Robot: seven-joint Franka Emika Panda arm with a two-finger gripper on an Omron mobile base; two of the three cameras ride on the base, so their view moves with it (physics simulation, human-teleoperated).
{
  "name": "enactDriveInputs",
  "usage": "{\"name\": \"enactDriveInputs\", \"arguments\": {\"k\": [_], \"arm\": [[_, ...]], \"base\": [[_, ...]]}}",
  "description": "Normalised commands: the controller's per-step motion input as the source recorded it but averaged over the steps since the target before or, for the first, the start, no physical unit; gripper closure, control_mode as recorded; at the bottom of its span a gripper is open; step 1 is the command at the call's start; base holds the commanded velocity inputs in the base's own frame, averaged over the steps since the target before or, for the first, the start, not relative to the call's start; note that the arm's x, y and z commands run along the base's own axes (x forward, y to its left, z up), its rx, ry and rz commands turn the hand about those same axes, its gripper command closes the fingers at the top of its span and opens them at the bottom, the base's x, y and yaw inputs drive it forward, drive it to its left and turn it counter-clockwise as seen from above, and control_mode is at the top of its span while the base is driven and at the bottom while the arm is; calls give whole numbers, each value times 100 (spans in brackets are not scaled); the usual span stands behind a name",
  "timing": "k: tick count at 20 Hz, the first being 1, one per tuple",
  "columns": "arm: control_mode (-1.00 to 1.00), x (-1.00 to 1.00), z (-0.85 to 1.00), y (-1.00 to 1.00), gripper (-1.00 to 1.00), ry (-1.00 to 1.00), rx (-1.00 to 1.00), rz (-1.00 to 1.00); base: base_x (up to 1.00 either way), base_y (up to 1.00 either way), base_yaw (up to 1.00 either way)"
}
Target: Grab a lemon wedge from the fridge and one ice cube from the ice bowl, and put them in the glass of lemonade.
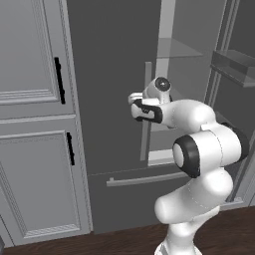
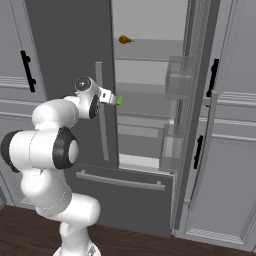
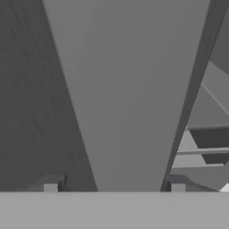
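The tall dark-grey two-door fridge (image 2: pixel 65 50) stands on a dark wooden floor (image 2: pixel 150 245), its right door swung open. On an upper pale shelf (image 2: pixel 150 50) inside lies a small orange-brown rounded item (image 2: pixel 125 39).

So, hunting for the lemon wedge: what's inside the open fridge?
Inside the fridge: glass shelves, door bins, a small orange item on an upper shelf. A small green-yellow wedge is visible just beyond my gripper tip; the arm and left door hide part.
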Motion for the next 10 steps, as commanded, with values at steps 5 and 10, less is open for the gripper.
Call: {"name": "enactDriveInputs", "arguments": {"k": [5,10], "arm": [[-100,4,0,12,100,0,0,0],[-100,0,1,30,100,0,0,2]], "base": [[0,0,0],[0,0,0]]}}
